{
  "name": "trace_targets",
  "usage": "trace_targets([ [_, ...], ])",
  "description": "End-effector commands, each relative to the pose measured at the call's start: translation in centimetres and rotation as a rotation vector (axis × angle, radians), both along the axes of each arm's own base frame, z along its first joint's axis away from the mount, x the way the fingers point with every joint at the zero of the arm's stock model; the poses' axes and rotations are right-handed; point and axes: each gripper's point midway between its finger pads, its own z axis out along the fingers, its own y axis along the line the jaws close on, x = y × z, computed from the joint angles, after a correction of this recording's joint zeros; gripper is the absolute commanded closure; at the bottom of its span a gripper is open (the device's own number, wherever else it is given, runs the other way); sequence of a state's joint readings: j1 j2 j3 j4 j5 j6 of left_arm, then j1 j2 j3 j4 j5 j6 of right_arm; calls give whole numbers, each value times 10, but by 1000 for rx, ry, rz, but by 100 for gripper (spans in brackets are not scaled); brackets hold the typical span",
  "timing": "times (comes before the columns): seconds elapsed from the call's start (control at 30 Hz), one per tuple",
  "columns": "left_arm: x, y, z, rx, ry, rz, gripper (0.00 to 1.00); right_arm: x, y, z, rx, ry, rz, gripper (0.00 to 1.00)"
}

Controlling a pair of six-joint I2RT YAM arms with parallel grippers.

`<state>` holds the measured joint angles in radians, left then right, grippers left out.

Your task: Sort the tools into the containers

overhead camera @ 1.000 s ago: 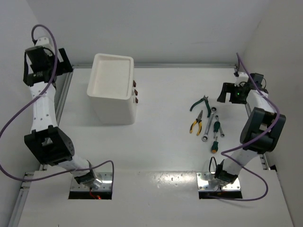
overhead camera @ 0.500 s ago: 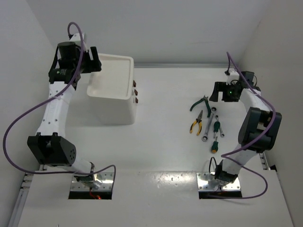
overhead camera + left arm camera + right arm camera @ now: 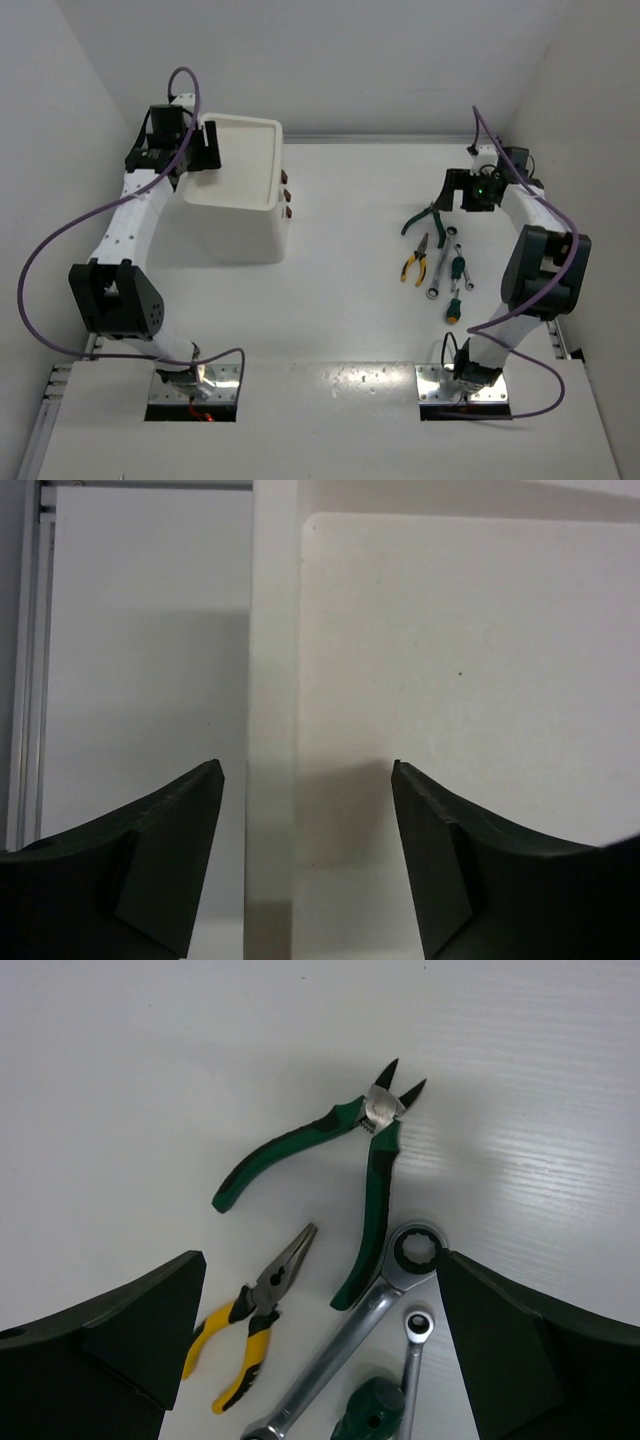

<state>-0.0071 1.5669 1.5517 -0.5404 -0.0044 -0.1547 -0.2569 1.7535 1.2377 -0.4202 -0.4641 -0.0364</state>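
Note:
The tools lie in a loose group on the table at right: green-handled pliers [image 3: 424, 219] [image 3: 345, 1165], yellow-and-black pliers [image 3: 415, 260] [image 3: 252, 1320], two silver wrenches [image 3: 441, 262] [image 3: 345, 1352] and two green-handled screwdrivers [image 3: 457, 280]. My right gripper [image 3: 457, 192] [image 3: 320, 1260] is open and empty, hovering above the far end of the group. The white cabinet [image 3: 240, 215] stands at left with a shallow tray top [image 3: 235, 160] [image 3: 450, 660] and drawers with dark red handles [image 3: 287, 195]. My left gripper [image 3: 205, 150] [image 3: 305, 770] is closing on the tray's left rim [image 3: 272, 680], which is between its fingers.
White walls close in the table at the back and both sides. A metal rail [image 3: 135, 200] runs along the left edge of the table. Purple cables hang from both arms.
My left arm has swung right from the left wall to the cabinet's tray rim. My right gripper has moved left, toward the tools.

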Motion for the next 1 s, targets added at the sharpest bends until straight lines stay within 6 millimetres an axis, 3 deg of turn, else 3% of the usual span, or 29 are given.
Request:
trace_targets([
  [0.0,3,1,-6,34,6,8,29,22,9,23,25,-80,25,0],
  [0.27,-5,18,-22,74,43,76,48,28,20,32,48,-103,44,0],
  [0.6,-18,45,-23,86,66,135,54,39,39,38,68,-123,90,0],
  [0.7,-24,49,-21,86,60,145,59,41,57,44,119,-133,111,0],
  [0.73,-25,47,-26,81,72,137,67,38,74,46,161,-119,132,3],
  [0.8,-28,47,-28,81,75,136,77,42,91,54,199,-137,150,5],
  [0.97,-32,44,-32,74,84,126,95,36,173,70,313,-155,327,11],
])
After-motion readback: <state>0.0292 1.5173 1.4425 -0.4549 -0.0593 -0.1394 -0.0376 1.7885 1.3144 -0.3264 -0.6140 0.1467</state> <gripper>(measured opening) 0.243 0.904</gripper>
